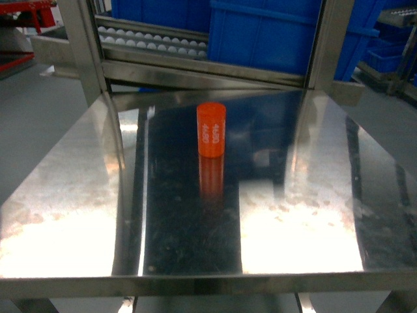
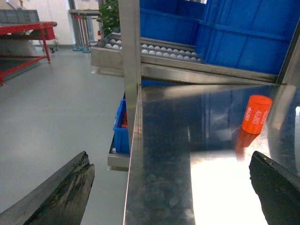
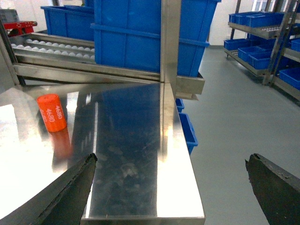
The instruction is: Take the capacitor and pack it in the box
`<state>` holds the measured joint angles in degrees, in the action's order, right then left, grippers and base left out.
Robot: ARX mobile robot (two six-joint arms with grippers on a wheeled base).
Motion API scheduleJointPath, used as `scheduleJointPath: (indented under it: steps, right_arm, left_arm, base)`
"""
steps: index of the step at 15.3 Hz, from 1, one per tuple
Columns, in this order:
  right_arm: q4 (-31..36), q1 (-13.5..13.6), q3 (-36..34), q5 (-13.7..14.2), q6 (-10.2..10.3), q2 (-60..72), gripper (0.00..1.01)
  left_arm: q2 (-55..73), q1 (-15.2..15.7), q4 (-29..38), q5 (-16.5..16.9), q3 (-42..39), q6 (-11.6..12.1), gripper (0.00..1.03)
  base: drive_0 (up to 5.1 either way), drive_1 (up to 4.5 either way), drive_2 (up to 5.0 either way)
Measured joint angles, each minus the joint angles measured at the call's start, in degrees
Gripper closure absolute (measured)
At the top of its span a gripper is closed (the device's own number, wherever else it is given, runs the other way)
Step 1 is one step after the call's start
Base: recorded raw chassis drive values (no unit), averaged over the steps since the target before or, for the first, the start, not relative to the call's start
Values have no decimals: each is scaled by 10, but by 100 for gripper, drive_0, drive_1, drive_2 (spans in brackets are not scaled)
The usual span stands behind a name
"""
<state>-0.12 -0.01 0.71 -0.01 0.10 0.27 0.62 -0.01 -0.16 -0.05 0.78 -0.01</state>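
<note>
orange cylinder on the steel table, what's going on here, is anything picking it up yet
Nothing holds it yet. The orange capacitor stands upright and alone on the shiny steel table, white numbers printed on its side. Both the left gripper and the right gripper are open and empty, hanging back near the table's near edge, well short of it. Blue bins sit on the rack behind; no packing box is identifiable.

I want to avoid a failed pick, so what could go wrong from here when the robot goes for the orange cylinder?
1. The orange cylinder stands upright and alone on the steel table; a sideways touch could tip it and let it roll.
2. The table mirrors the cylinder and shows strong glare, which may mislead aiming.
3. Both the left gripper and right gripper are open near the table's side edges and could hit them.
</note>
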Motion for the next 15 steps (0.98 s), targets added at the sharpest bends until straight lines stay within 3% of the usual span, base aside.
scheduleJointPath:
  steps: [14, 15]
  right_arm:
    - [-2, 0, 0, 0, 0, 0, 3]
    - [-2, 0, 0, 0, 0, 0, 3]
  left_arm:
    - [0, 0, -1, 0, 0, 0, 5]
    - [4, -5, -13, -11, 2, -2, 5]
  base:
    - [0, 0, 0]
    - [0, 0, 0]
